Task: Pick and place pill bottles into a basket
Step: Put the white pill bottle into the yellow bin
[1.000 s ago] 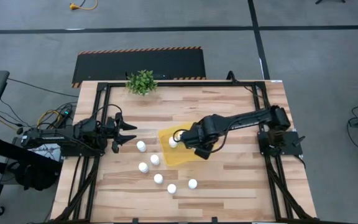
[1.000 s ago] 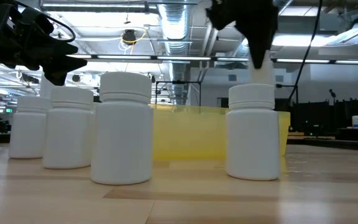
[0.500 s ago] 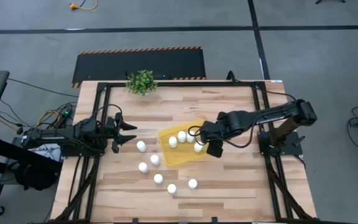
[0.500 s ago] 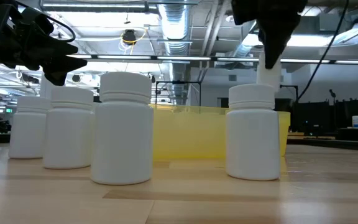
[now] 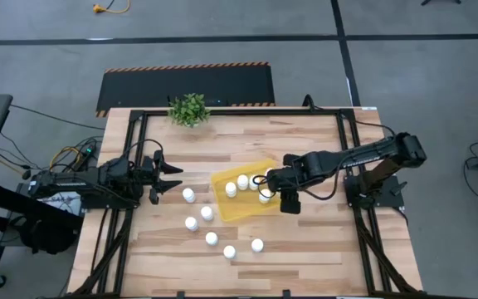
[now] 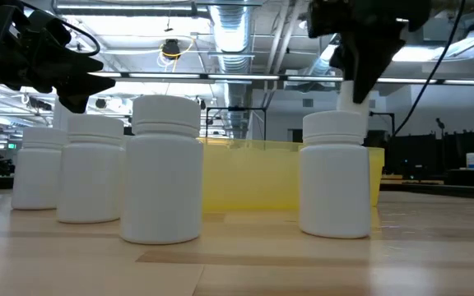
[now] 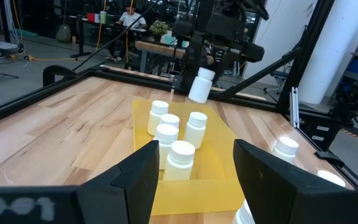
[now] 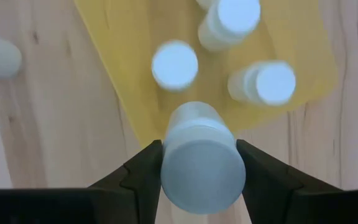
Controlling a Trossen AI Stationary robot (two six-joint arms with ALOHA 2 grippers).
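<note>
My right gripper (image 5: 270, 191) hangs over the right part of the yellow basket (image 5: 222, 208), shut on a white pill bottle (image 7: 200, 86). Several more bottles stand upright in the basket (image 7: 222, 134), among them one (image 7: 180, 159) near its closest wall. Other loose bottles stand on the wood in front of the basket, such as one (image 5: 212, 238) and another (image 5: 257, 245). My left gripper (image 5: 173, 178) waits at the table's left side, open, with nothing between its fingers (image 7: 143, 179). My right gripper pinches the bottle's upper end (image 8: 170, 163) between its two fingers, one on either side. The fingers come from above, pointing steeply down. The bottle hangs below them, tilted, lifted clear above the basket floor (image 8: 123, 37).
A small green potted plant (image 5: 189, 109) stands at the table's far edge. Black frame rails (image 5: 347, 149) run along the left and right sides. Bare wood lies right of the basket and along the near edge.
My right gripper has kept the bottle over the basket's right part, sinking a little and rolling its wrist. The bottle now hangs tilted over the basket's right part. My left gripper has kept still.
</note>
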